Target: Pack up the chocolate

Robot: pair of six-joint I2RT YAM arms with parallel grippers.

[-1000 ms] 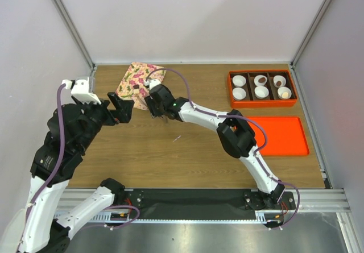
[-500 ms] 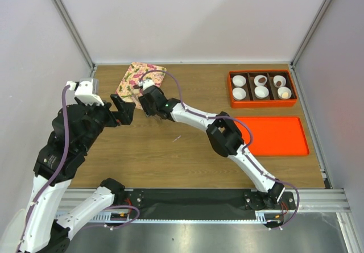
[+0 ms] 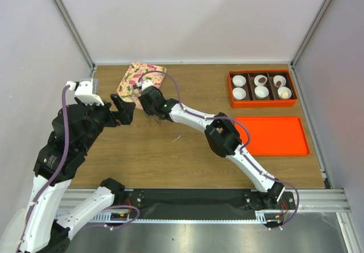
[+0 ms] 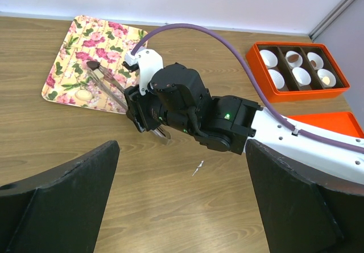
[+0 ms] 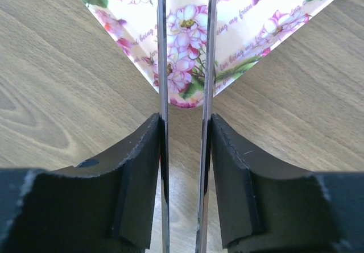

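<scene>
While our right claw (image 5: 185,129) clamps the tongs (image 5: 161,65), half-closed, their tips meet a chocolate (image 4: 91,65) on the tray (image 4: 68,42) by the table's far edge. Next, likely, we squeeze and lift. Left claw (image 4: 182,168) gapes empty.

The black left tool (image 3: 121,110) hovers wide open beside the right tool (image 3: 149,100), whose outstretched white arm reaches leftward, fingers (image 5: 136,173) pinching thin metal tongs (image 4: 108,86).
</scene>
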